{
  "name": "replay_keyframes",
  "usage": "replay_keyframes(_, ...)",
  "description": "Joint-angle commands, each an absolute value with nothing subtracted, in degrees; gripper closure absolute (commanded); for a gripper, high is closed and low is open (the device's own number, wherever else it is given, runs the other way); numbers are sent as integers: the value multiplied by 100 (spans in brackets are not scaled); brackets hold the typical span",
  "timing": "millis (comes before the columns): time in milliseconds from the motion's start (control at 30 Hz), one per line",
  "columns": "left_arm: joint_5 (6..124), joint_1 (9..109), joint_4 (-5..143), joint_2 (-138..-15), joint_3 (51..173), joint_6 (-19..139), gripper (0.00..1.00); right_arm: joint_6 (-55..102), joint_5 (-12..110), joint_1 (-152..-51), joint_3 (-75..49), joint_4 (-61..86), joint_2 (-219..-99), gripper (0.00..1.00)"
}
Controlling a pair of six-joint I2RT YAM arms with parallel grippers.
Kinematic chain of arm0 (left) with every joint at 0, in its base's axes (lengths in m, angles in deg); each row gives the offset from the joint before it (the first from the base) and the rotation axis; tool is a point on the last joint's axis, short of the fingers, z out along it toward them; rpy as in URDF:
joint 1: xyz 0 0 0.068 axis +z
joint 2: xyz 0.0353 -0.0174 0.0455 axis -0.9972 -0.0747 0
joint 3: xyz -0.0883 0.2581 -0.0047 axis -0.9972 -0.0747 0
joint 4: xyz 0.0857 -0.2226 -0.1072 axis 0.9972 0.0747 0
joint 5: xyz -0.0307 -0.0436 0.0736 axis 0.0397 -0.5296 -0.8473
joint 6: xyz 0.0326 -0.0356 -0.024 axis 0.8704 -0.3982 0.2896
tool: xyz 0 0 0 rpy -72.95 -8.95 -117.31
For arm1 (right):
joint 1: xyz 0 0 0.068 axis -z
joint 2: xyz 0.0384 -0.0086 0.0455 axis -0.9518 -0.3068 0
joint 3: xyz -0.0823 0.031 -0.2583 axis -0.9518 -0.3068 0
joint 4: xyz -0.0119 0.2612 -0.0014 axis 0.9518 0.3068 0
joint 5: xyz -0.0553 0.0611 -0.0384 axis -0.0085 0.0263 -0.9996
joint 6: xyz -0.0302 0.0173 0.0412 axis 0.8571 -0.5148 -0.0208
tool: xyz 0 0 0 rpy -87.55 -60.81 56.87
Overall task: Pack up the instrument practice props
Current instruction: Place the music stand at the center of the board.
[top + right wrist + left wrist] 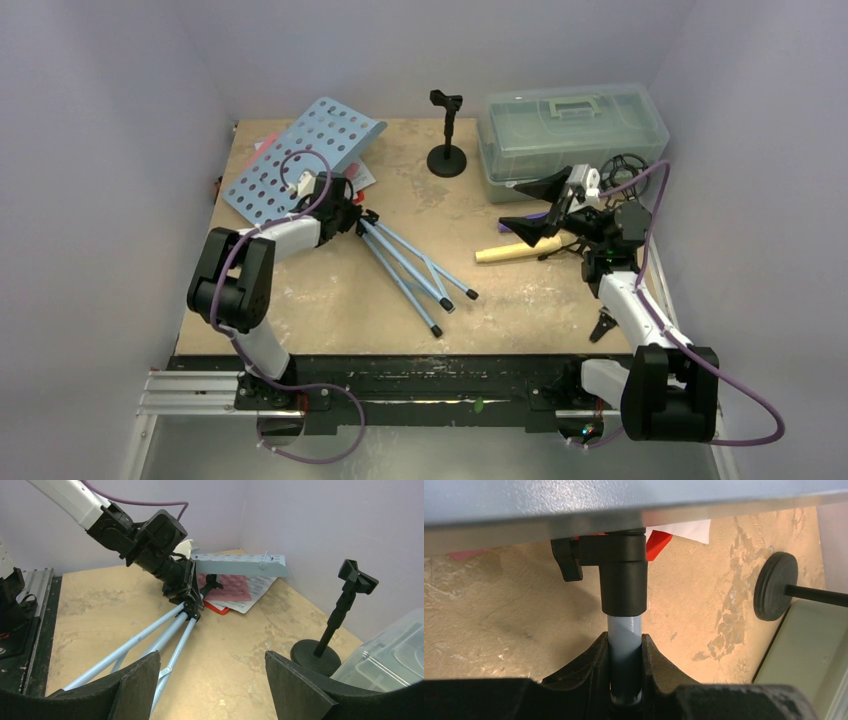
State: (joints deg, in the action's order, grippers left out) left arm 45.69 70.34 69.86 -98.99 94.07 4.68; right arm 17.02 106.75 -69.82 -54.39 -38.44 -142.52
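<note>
Left gripper (625, 647) is clamped on the light-blue pole (624, 630) of the music rest (300, 160), just below its black collar (624, 587) (tripod legs (415, 265) spread apart), while the right gripper (540, 208) hangs spread and empty well right of the rest, past the upright mic holder (447, 135).

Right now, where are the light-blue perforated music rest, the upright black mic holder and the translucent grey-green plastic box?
Music rest (320, 135): top external view, perforated panel.
Mic holder (447, 160): top external view, round base.
Plastic box (600, 125): top external view, lid.
</note>
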Motion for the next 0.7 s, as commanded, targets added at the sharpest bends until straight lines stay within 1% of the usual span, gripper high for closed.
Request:
replay_keyframes(0,4266,7086,5514,-9755,10084,514,100,1806,10757,-6950,-5457,-3876,-14263,21)
replay_keyframes(233,4354,7138,5346,-10013,10098,518,100,1805,10770,-6941,-5442,-3851,-14290,21)
replay_keyframes(333,4597,7193,5384,-10152,10176,471,100,1823,10784,-6932,-5447,-3837,-14289,20)
replay_keyframes(367,4744,7218,5396,-10182,10179,444,96,1830,10788,-6925,-5449,-3835,-14289,21)
replay_keyframes(433,4987,7250,5439,-10188,10174,395,74,1834,10792,-6910,-5438,-3828,-14290,21)
replay_keyframes(667,5151,7253,6136,-9609,9973,326,28,1876,10837,-6839,-5429,-3781,-14275,21)
